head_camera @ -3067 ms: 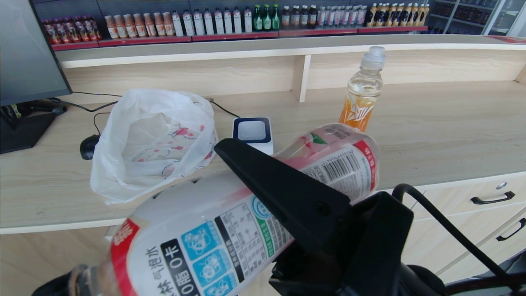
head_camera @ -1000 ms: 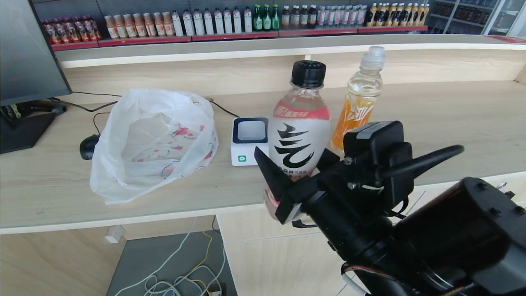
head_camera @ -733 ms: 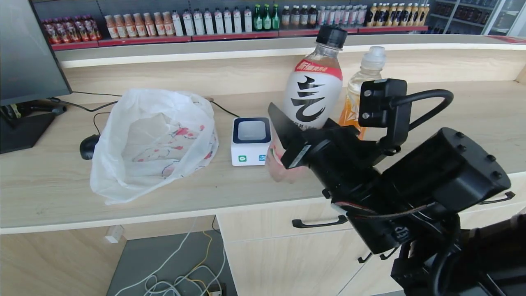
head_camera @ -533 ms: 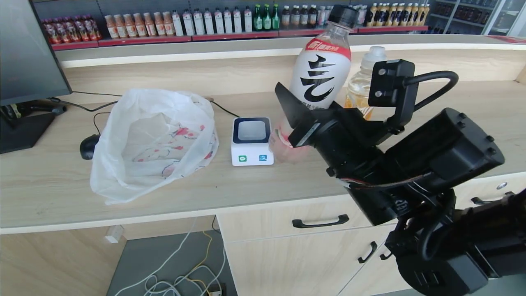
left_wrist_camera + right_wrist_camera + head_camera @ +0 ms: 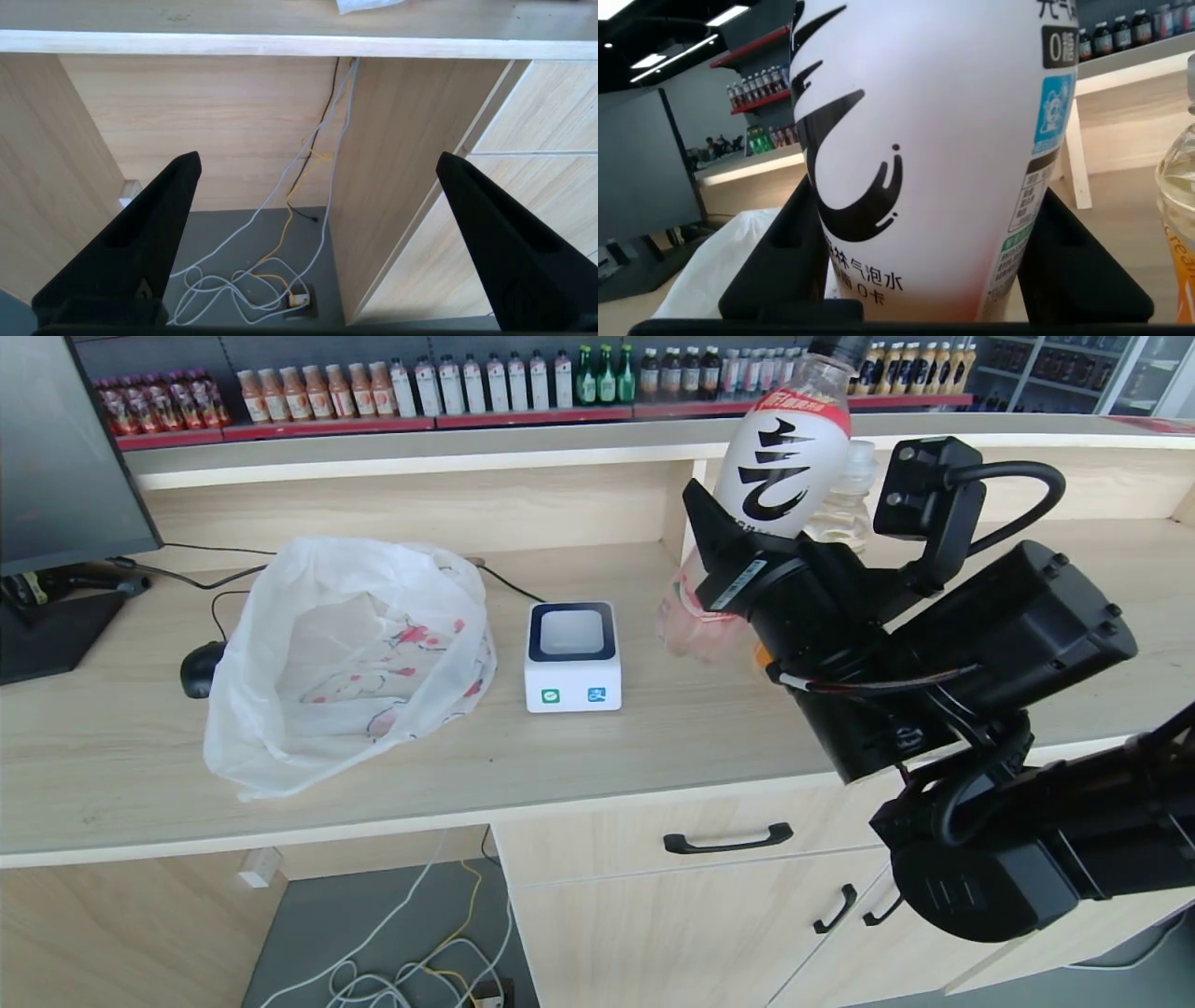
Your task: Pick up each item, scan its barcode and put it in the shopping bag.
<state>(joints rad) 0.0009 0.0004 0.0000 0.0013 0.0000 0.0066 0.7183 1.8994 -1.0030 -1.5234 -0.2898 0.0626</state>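
White-labelled bottle stays pinched near its base in the right claw, which has swung it upright and carried it rightward. The scanner now sits low to the claw's left, with the shopping bag beyond it, so scanning and bagging seemingly remain.

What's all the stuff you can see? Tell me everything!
sparkling water bottle: one, white, black swirl, held above counter
orange drink bottle: one, clear and orange, behind held bottle
shopping bag: one, white with red print, counter left
barcode scanner: one, white, dark top, beside bag
computer mouse: one, black, left of bag
monitor: one, dark, far left
shelf bottles: many, mixed colours, back wall
left fingers: two, black, open, in front of counter
right fingers: two, black, shut on sparkling water bottle
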